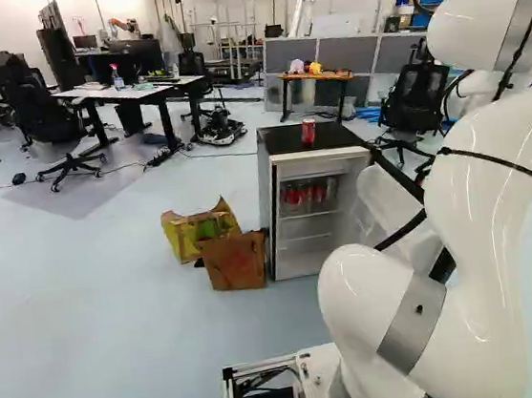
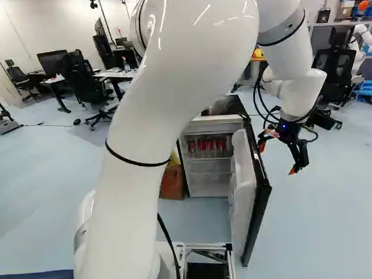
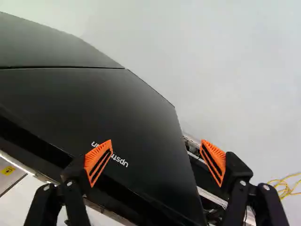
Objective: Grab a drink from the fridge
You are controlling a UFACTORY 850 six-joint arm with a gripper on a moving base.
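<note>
**Find gripper [image 2: 277, 159] spread wide outside open fridge door [image 2: 260, 201], drinks inside and on top**

Can't count red cans [image 2: 212, 144] in fridge [image 1: 268, 204]: packed close together on upper shelf, w/ faces too small to make out. Can see them in both base views, though. Can't see single red can [image 1: 308, 132] in R base view, w/ arm [image 2: 171, 72] across part of fridge top [image 1: 283, 140]; can find it upright there in L base view. Lose most of door behind arm in L base view, plus gripper, hidden or cut off. Get only part of brown bag [image 1: 235, 262] past arm in R base view; see it whole in L base view, just beside fridge, w/ yellow bag [image 1: 193, 230] partly behind it.

Place gripper on outer side of door, to R of it in R base view, well apart from both the cans inside and the one on top. Read fingers in wrist view: well apart, w/ orange pads [image 3: 99, 162] facing across a wide gap. See black panel [image 3: 108, 108] ahead of and btwn them, cut off at one side; can't tell if touching. Can make out yellow cable [image 3: 284, 187] on floor [image 3: 225, 70], partly cut off, beyond one finger.
</note>
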